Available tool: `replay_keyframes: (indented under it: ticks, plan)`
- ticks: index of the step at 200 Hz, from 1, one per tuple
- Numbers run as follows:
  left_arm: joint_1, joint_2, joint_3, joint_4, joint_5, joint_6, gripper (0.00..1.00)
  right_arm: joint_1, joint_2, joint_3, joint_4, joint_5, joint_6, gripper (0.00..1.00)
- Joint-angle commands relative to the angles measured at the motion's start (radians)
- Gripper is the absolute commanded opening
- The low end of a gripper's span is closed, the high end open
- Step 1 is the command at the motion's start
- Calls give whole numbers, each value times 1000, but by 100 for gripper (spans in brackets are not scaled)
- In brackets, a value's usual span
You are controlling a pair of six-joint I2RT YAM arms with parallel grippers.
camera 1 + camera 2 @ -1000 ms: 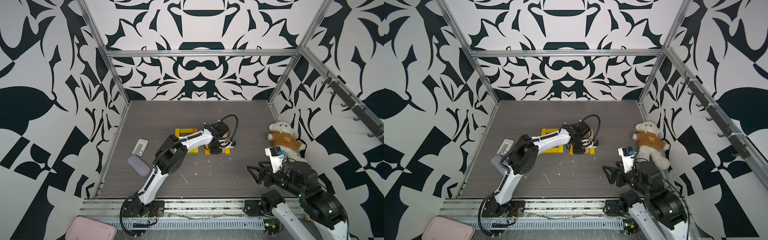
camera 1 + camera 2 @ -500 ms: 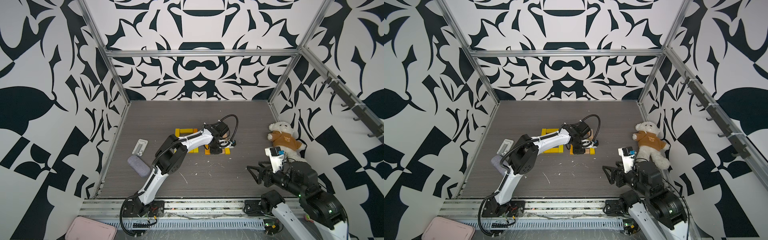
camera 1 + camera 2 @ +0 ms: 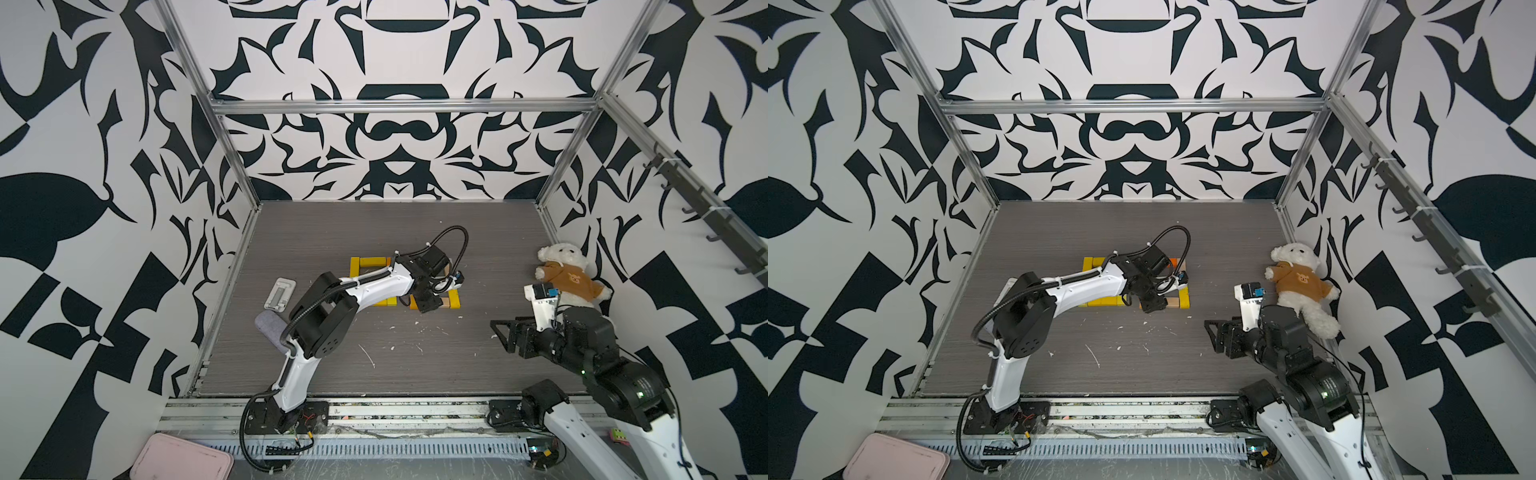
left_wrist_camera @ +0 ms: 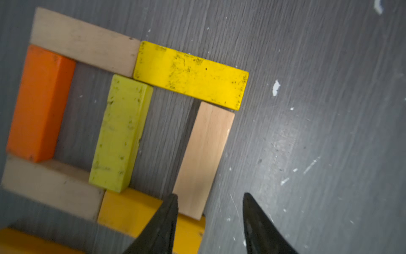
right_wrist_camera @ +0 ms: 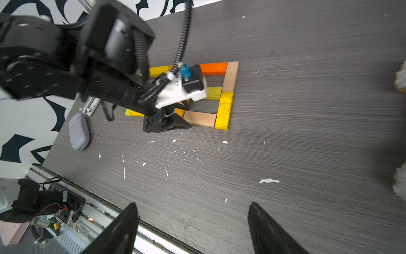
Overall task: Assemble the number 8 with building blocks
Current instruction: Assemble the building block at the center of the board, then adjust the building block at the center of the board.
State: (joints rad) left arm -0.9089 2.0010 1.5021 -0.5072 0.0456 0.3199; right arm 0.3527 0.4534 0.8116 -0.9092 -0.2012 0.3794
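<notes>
The left arm (image 3: 374, 286) has glossy white shell links joined by matt black cylindrical joint housings (image 3: 328, 324); one housing face carries a ring of small screw holes. A black corrugated cable conduit (image 3: 455, 237) loops over the wrist, and a second runs along the forearm, fastened with white cable ties. The black base plate (image 3: 286, 415) shows exposed red wires. The right arm (image 3: 582, 349) is of the same white-and-black build, with small green indicator lights (image 3: 583, 372) on its housings. Each wrist bears a white camera bracket with a blue connector (image 5: 185, 72). The left gripper (image 4: 208, 195) and right gripper (image 5: 193, 206) have black fingers tapering to points.
</notes>
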Motion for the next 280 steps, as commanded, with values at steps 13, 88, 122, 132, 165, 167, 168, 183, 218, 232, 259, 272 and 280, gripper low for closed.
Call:
replay_keyframes:
  ticks: [13,88,122,132,165,167,168,183,218,232,259,272,280]
  plan:
    - [5,-166,-165,224,-9,-323,59,-3,76,-97,217,2,87,81]
    - [11,-249,-271,283,-75,-840,99,-14,434,-168,584,-10,112,78]
    - [33,-230,-294,293,-53,-977,99,-91,620,-181,735,-112,119,75]
    - [47,-220,-297,297,-39,-1008,100,-112,669,-181,774,-140,119,75]
    - [73,-169,-275,302,13,-1047,99,-144,804,-180,863,-204,113,74]
    - [73,-166,-272,298,9,-1047,99,-144,809,-181,869,-205,112,74]
    - [73,-164,-271,296,7,-1047,99,-144,813,-181,871,-206,112,74]
    - [74,-149,-263,285,-14,-1046,99,-147,851,-184,897,-209,110,75]
    - [79,-110,-243,269,-3,-1062,100,-151,936,-183,940,-229,106,75]
    - [80,-102,-241,273,0,-1062,100,-152,952,-190,963,-239,107,74]
    - [82,-90,-233,281,19,-1059,99,-153,988,-186,986,-239,105,75]
    - [82,-80,-222,274,26,-1057,100,-152,1017,-177,993,-245,100,74]
    - [81,-73,-216,270,28,-1057,99,-153,1033,-172,999,-254,98,75]
